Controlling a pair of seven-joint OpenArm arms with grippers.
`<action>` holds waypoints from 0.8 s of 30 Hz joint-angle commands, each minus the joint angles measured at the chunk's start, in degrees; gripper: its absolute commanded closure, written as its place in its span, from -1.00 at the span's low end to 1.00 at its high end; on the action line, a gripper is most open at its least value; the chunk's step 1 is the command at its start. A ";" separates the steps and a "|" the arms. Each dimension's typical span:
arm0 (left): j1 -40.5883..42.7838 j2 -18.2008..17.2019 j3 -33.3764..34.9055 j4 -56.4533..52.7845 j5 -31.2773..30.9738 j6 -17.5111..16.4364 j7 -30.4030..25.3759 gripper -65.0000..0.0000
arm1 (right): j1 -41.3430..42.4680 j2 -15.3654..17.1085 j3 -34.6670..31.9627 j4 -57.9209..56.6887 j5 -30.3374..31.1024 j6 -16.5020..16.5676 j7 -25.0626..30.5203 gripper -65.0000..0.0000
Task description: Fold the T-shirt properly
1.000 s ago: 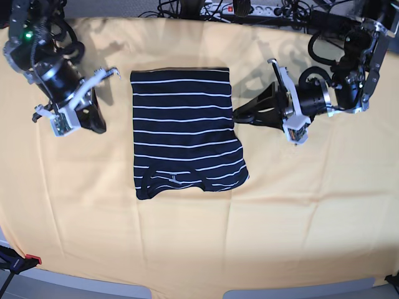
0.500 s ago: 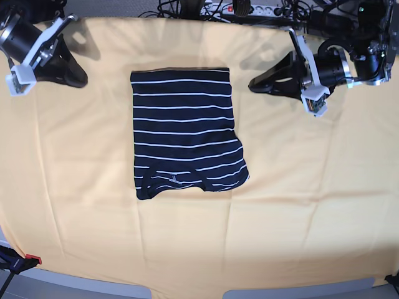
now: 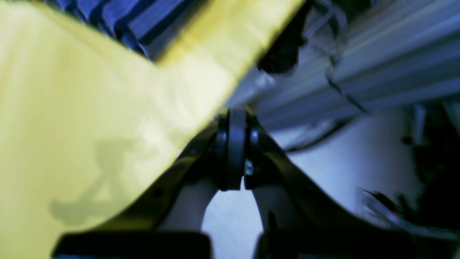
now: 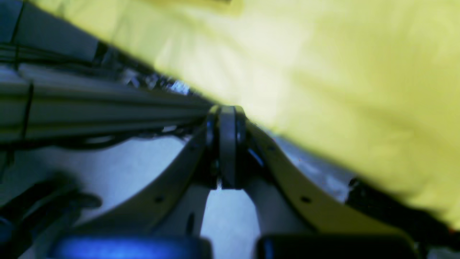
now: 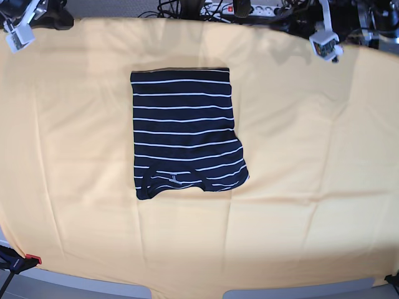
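The T-shirt (image 5: 184, 131), dark navy with thin white stripes, lies folded into a tall rectangle on the yellow cloth (image 5: 299, 187), a little left of centre. A blurred corner of the T-shirt (image 3: 118, 18) shows in the left wrist view. My left gripper (image 3: 235, 144) is shut on nothing, over the table's back edge. My right gripper (image 4: 226, 140) is shut and empty too. In the base view the left arm's white wrist part (image 5: 325, 43) and black gripper parts show at the back right, and the right arm's at the back left. Both are far from the shirt.
A power strip and cables (image 5: 243, 9) run behind the table's back edge. The yellow cloth hangs over the front edge, with a red-tipped clamp (image 5: 31, 260) at the bottom left. A grey rail (image 4: 90, 104) lies behind the table.
Both arms have drawn back from beside the shirt to the table's back corners, mostly leaving the base view. The folded T-shirt has not moved.
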 commanded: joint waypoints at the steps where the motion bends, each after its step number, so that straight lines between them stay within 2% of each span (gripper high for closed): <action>1: 2.69 -0.59 -0.83 0.72 -1.16 -0.26 0.37 1.00 | -2.12 0.52 0.50 0.79 1.39 0.28 0.79 1.00; 3: 7.41 -0.59 -1.05 0.72 -0.70 1.29 1.29 1.00 | -5.07 0.52 0.46 0.79 1.39 0.28 0.55 1.00; 10: 22.32 -0.09 -0.96 0.50 3.76 1.29 1.05 1.00 | -12.59 0.37 0.42 -0.09 1.39 0.28 0.39 1.00; 14: 22.90 2.69 -0.68 -3.10 7.80 1.46 -3.06 1.00 | -13.40 0.39 -1.01 -6.08 1.39 0.28 -1.11 1.00; 17: 22.90 5.29 0.66 -7.65 9.81 1.46 -3.21 1.00 | -13.40 0.46 -5.18 -10.75 1.39 0.28 -1.29 1.00; 21: 22.90 6.36 4.61 -13.64 9.90 1.44 -3.26 1.00 | -13.38 0.57 -14.19 -16.39 0.87 0.28 0.17 1.00; 24: 22.90 6.36 8.70 -17.64 10.23 1.44 -3.72 1.00 | -13.07 0.57 -21.11 -20.57 -7.08 0.28 4.24 1.00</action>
